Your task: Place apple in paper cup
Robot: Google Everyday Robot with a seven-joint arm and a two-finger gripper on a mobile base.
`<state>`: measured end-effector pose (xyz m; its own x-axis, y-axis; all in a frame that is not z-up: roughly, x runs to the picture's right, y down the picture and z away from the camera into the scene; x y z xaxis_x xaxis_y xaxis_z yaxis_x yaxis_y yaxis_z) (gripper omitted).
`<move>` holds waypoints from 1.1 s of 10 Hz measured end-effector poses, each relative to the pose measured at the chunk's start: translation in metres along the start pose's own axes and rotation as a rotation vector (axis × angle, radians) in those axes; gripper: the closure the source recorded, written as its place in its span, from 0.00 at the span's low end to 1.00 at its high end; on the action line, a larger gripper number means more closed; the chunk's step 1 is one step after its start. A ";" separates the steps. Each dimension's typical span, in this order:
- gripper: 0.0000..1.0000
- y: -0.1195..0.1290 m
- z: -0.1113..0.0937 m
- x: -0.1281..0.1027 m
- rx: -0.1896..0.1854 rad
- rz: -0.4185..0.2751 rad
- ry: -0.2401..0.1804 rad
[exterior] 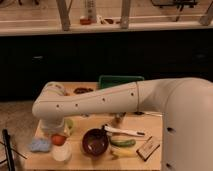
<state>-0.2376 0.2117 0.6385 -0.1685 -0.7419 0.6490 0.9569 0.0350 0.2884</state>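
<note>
The apple (59,139) is a small red-orange fruit at the lower end of my arm, at the table's left side. The paper cup (62,153) is short and white and stands just below the apple in the camera view, near the table's front edge. My gripper (56,134) points down right at the apple, under the white wrist, and is mostly hidden by the arm. The apple sits just above the cup's rim in the picture. I cannot tell whether it is touching the cup.
A dark brown glossy bowl (95,141) stands right of the cup. A pale green round object (70,123) lies behind the apple. A blue cloth (39,145) lies at the left. A banana (123,150), a white utensil (125,132), a small box (148,148) and a green bin (120,80) are on the wooden table (100,162).
</note>
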 end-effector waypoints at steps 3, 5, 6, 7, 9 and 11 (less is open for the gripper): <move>1.00 -0.007 -0.001 -0.018 -0.008 -0.056 -0.026; 1.00 -0.006 -0.002 -0.024 -0.015 -0.077 -0.038; 1.00 -0.006 -0.002 -0.027 -0.016 -0.089 -0.044; 1.00 -0.007 -0.002 -0.028 -0.017 -0.098 -0.048; 1.00 -0.005 -0.002 -0.029 -0.018 -0.107 -0.052; 0.97 -0.003 -0.001 -0.029 -0.017 -0.107 -0.056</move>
<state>-0.2349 0.2323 0.6178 -0.2822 -0.7019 0.6540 0.9366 -0.0538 0.3463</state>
